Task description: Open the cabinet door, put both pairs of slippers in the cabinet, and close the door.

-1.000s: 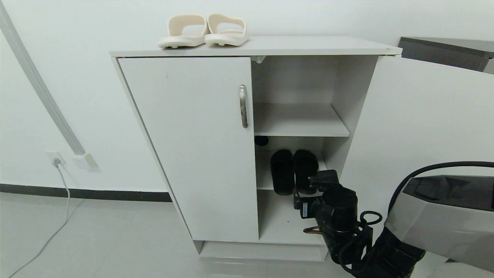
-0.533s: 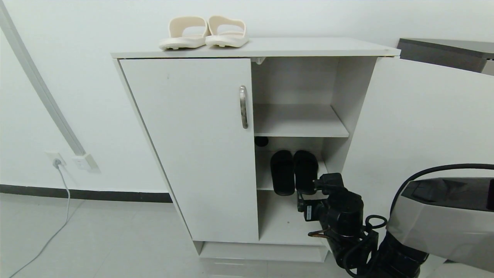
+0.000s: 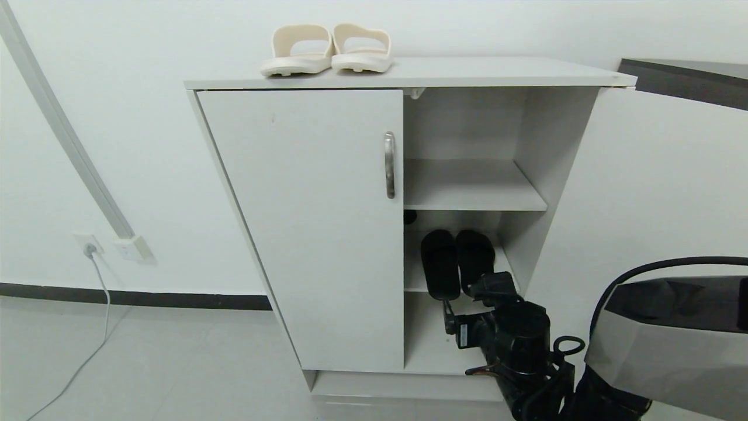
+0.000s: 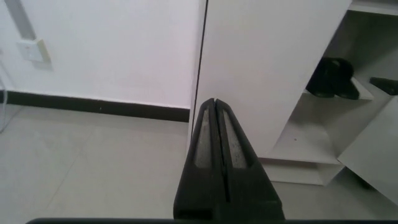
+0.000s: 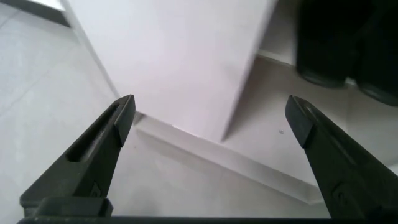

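Note:
The white cabinet (image 3: 497,70) has its right door (image 3: 654,187) swung open and its left door (image 3: 304,222) shut. A beige pair of slippers (image 3: 327,49) lies on the cabinet top at the left. A black pair of slippers (image 3: 457,263) sits on the middle shelf, toes out; the black pair (image 4: 333,78) also appears in the left wrist view. My right gripper (image 5: 211,109) is open and holds nothing, low in front of the opening, just below the black pair (image 5: 339,43). My left gripper (image 4: 216,106) is shut and holds nothing, facing the left door's outer edge.
The upper shelf (image 3: 467,187) and bottom shelf (image 3: 432,345) are bare. The left door's metal handle (image 3: 389,165) sits by the opening. A wall socket with a cable (image 3: 87,248) is at the left, above open floor. Dark furniture (image 3: 689,82) stands behind the open door.
The head camera has shifted, so the cabinet sits further right in the picture. My right gripper has sunk and drawn back slightly from the black slippers. The slippers have not moved.

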`<state>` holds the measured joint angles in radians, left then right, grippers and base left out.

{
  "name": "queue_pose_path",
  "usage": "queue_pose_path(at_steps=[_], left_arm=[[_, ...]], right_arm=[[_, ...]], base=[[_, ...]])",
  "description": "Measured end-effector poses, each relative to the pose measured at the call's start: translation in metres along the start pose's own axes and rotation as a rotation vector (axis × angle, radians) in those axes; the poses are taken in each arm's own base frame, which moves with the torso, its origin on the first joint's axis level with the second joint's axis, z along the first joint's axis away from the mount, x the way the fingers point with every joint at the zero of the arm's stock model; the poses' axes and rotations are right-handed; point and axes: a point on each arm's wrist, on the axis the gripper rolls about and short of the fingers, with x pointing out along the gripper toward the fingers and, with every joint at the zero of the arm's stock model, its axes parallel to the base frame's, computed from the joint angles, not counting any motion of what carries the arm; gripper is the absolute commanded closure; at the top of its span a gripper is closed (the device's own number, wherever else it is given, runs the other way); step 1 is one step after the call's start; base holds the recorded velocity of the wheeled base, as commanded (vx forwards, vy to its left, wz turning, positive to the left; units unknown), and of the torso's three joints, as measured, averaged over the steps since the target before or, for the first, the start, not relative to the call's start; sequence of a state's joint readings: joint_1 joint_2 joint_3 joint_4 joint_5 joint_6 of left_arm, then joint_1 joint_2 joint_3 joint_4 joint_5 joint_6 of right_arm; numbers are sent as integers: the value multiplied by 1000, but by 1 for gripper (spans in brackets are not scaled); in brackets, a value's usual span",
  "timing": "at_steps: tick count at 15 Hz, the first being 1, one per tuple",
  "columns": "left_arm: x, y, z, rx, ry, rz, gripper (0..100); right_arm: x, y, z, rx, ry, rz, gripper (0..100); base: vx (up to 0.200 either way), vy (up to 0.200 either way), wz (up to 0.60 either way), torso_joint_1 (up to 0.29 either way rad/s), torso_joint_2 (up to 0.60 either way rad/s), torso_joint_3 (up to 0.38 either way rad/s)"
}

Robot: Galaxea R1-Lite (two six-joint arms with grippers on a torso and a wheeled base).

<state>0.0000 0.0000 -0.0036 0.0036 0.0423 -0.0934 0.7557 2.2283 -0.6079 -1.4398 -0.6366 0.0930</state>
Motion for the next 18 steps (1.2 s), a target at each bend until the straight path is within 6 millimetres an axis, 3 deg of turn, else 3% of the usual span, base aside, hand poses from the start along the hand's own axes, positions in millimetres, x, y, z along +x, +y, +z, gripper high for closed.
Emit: queue_pose_path(at_steps=[4, 10, 18], left_arm=[[0, 0, 0, 2, 1, -5, 100], [0, 0, 0, 5, 0, -6, 100], [0, 0, 0, 5, 0, -4, 100]], right_arm=[[-28, -15, -16, -32, 56, 172, 0], [-46, -13, -10, -63, 54, 251, 0], [-47, -14, -8, -103, 44, 275, 0]], base=[[0, 200, 0, 4, 0, 6], [0, 200, 0, 3, 2, 2], [0, 0, 0, 0, 0, 0]])
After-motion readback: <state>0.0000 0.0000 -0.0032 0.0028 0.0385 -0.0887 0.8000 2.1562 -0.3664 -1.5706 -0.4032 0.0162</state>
